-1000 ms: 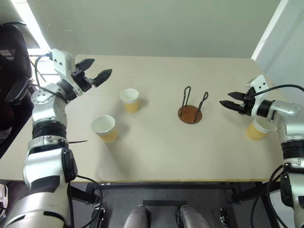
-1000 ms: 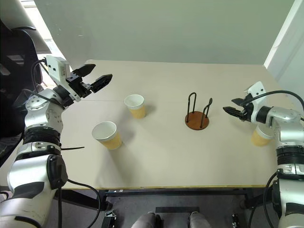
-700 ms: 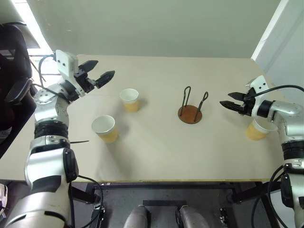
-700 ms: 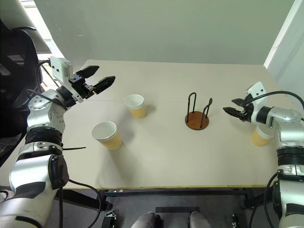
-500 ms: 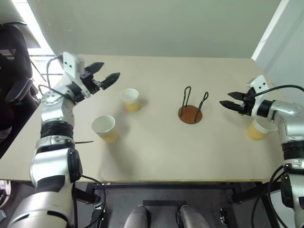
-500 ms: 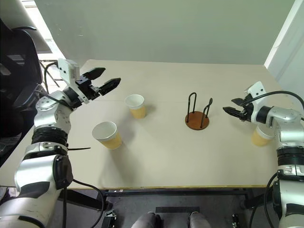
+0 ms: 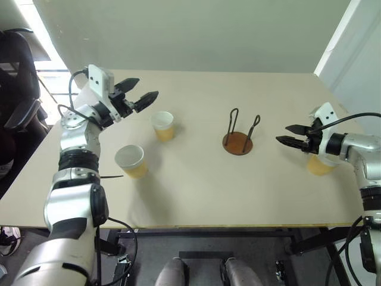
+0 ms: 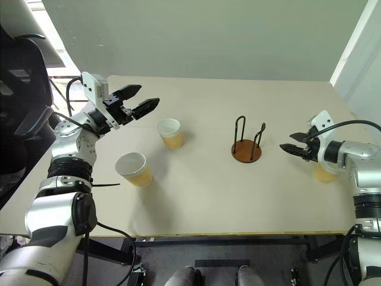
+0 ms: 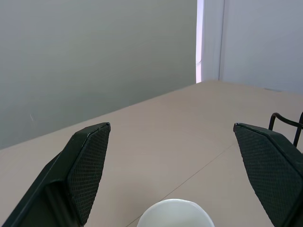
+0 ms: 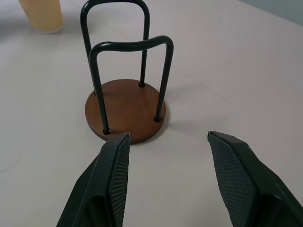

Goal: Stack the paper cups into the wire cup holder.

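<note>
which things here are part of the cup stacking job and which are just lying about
Job:
- three paper cups
- wire cup holder

Lying about:
- black chair beside the table
- thin dark cable on the table's left edge

Arms: silver-grey segmented housings joined by black ribbed collars, with black cables looped along the outside. Each wrist carries a white box-shaped module. Left end effector (image 7: 138, 95) and right end effector (image 7: 287, 133): two black tapered fingers with cross-hatched inner pads (image 10: 118, 173).

Bright, even daylight; perhaps upper-left glare
</note>
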